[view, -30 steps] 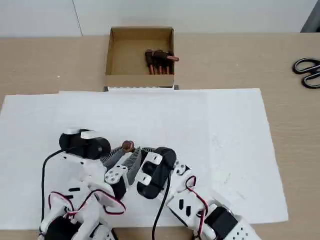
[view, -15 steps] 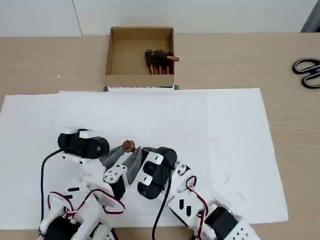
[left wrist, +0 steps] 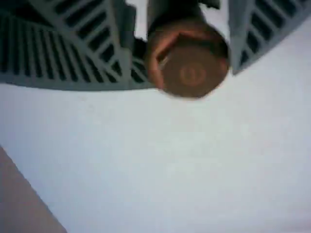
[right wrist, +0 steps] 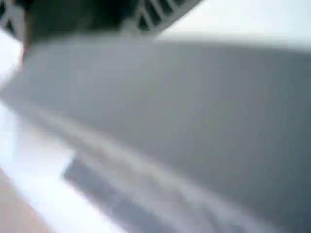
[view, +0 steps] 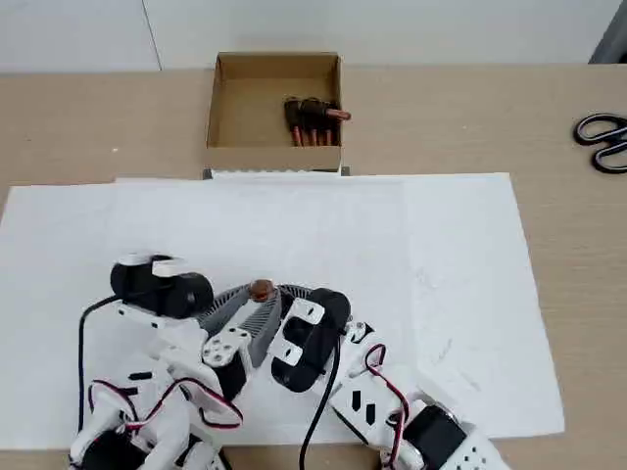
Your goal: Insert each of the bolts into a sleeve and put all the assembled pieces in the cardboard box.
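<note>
A copper bolt [view: 261, 290] is held just above the white paper near the table's front, its round head turned up. My left gripper [view: 245, 302] is open around it. In the left wrist view the bolt head [left wrist: 188, 65] sits between the grey ribbed fingers [left wrist: 73, 53], with a dark piece right behind it. My right gripper [view: 278, 305] meets the bolt from the other side, and its hold is hidden. The cardboard box [view: 235, 103] stands at the back with several assembled pieces [view: 312, 119] along its right wall.
A large white paper sheet [view: 411, 255] covers the work area on the wooden table. Scissors [view: 602, 140] lie at the far right edge. In the right wrist view a blurred grey surface [right wrist: 194, 121] lies very close.
Both grippers and the bolt have shifted slightly to the right. The left arm's base has edged a little to the left.
</note>
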